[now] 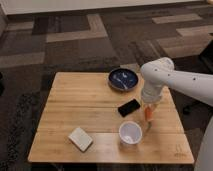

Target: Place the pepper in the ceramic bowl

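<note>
Gripper [148, 109] sat right of centre in the frame, just right of the black phone [129, 107], clenched on the pepper [148, 116]. The grasp looked done. Couldn't tell if the pepper had cleared the desk [75, 100]. The ceramic bowl [123, 80], up-left of the gripper, held no pepper. Left to do: 1 carry, 1 release.

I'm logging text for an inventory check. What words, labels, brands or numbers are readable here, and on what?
Table, front right corner: a small dark mark, too blurred to read.
Bowl: pale marks inside, nothing legible.
Phone, cup, pale block: no text visible.
Gripper, closed on the pepper beside the phone: no readable label.
</note>
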Tool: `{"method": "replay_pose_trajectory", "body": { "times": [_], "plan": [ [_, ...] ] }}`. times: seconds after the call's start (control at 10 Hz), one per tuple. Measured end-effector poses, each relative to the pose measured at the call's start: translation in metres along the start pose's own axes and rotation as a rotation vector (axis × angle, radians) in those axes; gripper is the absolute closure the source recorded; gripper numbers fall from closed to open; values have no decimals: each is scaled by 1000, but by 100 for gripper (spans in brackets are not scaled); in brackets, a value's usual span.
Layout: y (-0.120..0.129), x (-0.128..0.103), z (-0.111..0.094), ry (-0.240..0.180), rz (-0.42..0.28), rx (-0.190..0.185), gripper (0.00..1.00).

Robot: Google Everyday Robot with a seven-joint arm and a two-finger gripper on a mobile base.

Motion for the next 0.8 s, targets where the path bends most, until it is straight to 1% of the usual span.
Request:
{"method": "replay_pose_trajectory", "body": {
  "times": [0.3, 0.5, 0.8],
  "plan": [
    [0, -1, -1, -3, 1, -1, 100],
    [-9, -20, -12, -44, 21, 2, 100],
    [-34, -45, -30, -73, 45, 37, 100]
  ]
}}
